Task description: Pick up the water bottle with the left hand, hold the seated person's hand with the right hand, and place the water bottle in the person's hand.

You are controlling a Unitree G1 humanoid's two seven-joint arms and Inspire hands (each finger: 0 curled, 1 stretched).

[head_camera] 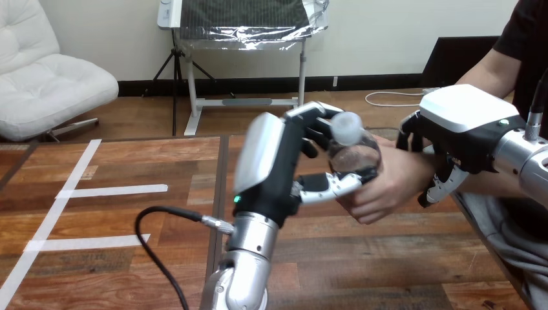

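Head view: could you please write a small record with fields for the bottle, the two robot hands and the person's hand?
water bottle: clear, white cap on top, held above the table
left robot hand: fingers and thumb curled round the water bottle
person's hand: at the view's right, wrapped round the bottle's lower part
right robot hand: over the person's wrist, fingers curled round it
handover: left robot hand and person's hand are both on the bottle

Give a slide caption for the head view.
Left hand holds the water bottle in the person's hand; right hand grips the wrist.
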